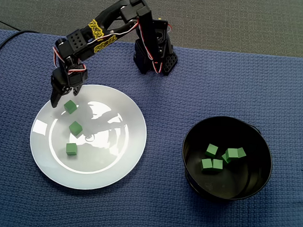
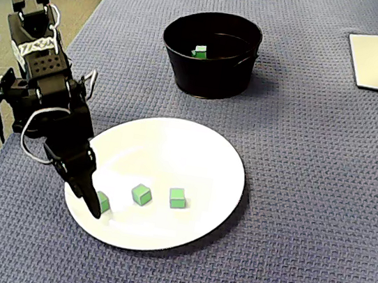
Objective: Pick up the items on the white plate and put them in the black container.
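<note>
A fixed view shows the tool (image 1: 65, 97) low over the upper-left part of the white plate (image 1: 123, 158), jaws parted and holding nothing, just beside the nearest green cube (image 1: 70, 106). Two more cubes (image 1: 76, 128) lie on the plate. Several others sit in the black container (image 1: 250, 186) on the blue-clothed desk (image 1: 246, 83).

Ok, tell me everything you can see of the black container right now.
The black container is a round, deep, glossy-walled pot, metal or plastic by its look, standing upright and open on the blue woven cloth. It sits apart from the white plate, to its right in a fixed view. About five small green cubes lie clustered on its floor. Nothing else touches it.
</note>
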